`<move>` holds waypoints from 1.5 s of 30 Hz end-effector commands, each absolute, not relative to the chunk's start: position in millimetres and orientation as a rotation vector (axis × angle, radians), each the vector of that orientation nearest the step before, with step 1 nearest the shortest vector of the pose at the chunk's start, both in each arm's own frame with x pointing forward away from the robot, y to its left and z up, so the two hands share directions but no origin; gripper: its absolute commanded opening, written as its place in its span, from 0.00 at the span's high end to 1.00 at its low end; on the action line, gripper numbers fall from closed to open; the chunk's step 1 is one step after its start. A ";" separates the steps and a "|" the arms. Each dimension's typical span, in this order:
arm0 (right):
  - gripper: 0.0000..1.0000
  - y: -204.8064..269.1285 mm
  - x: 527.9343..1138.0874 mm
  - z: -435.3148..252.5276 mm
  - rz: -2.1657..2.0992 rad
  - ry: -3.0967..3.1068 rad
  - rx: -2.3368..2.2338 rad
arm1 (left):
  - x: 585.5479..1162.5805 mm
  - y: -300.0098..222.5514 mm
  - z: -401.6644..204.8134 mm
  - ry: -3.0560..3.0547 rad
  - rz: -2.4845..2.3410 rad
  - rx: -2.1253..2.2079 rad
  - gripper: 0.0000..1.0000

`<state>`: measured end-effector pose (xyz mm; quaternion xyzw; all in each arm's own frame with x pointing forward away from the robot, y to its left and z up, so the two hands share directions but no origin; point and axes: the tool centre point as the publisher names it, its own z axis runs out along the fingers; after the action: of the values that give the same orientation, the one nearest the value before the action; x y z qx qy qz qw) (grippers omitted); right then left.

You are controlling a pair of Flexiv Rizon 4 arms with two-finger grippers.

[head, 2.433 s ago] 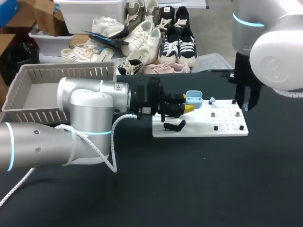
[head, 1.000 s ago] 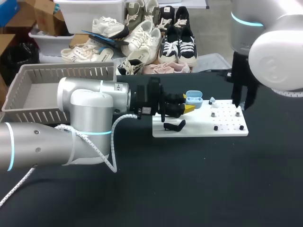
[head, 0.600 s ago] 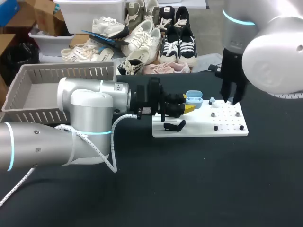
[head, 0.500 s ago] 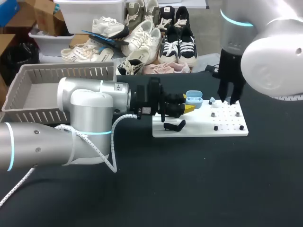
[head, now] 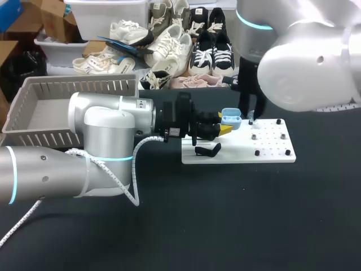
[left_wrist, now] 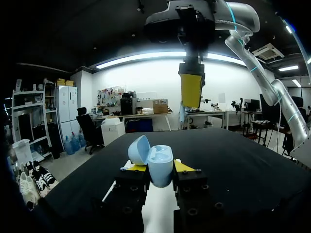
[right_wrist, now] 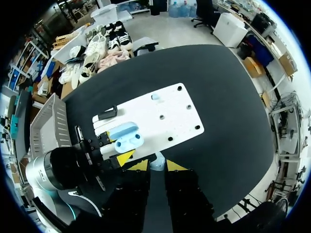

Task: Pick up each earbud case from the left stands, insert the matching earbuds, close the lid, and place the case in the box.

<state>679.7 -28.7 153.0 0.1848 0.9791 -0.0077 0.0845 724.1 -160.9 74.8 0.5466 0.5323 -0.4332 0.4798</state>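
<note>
The left claw (left_wrist: 154,167) is clamped on the pale blue plastic earbud case (left_wrist: 151,156), lid swung open, held over the left end of the flat white plastic stand board (head: 271,153). The right claw (right_wrist: 156,166), to the right of the case, is nearly closed, pinching a small pale earbud (right_wrist: 156,160). Looks like the inserting step to me. Next it needs to line the earbud up over its socket and lower it gently.

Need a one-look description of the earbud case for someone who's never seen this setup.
Find the white board on the black table; at its left end the left gripper clamps the earbud case between its yellow tips. It is the only pale blue thing with a hinged lid standing open, unlike the black pegs and black stand nearby.
</note>
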 end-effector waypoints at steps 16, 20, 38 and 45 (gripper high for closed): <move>1.00 -6.5 706.8 146.1 -0.069 2.960 0.452 | 724.1 -160.4 74.1 1.296 -1.057 1.332 1.00; 1.00 -3.6 707.2 142.7 -0.066 2.969 0.438 | 724.1 -160.4 74.1 1.296 -1.057 1.332 1.00; 1.00 -4.1 713.5 133.1 -0.073 2.998 0.432 | 724.1 -160.4 74.1 1.296 -1.057 1.332 1.00; 1.00 -2.6 714.3 130.3 -0.070 3.003 0.434 | 724.1 -160.4 74.1 1.296 -1.057 1.332 1.00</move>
<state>712.9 -4.2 131.3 0.1420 0.9881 -0.0211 0.0547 724.1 -160.9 74.8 0.5466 0.5322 -0.4332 0.4799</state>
